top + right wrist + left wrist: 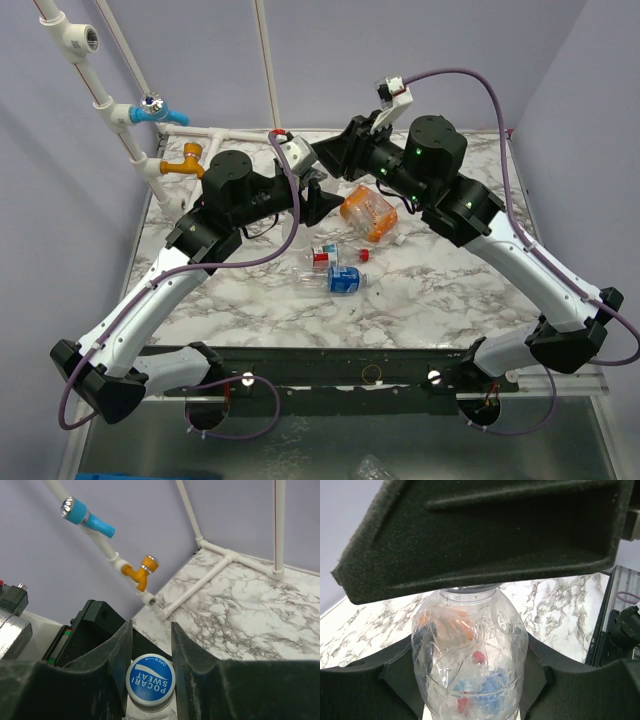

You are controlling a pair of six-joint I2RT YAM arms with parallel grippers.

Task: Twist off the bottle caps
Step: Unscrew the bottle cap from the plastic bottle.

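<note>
left end effector (470, 630): closed partway onto the body of the plain clear bottle (470, 675). one finger (485, 535) bears on the shoulder side and the other cradles the opposite side. whether the bottle's base touches the table (250, 310) cannot be told.

right end effector (151, 642): narrowed onto the blue-and-white cap (150, 680), printed "pocari sweat", with one finger (117, 665) on each side, both against its rim. the cap sits on the neck of the bottle.

on the table, near the middle:
- orange bottle (368, 212), lying on its side.
- red-labelled bottle (322, 255) and blue-labelled bottle (338, 280), lying just beside each other.
- small red cap (363, 254), on the neck of the red-labelled bottle.
</note>
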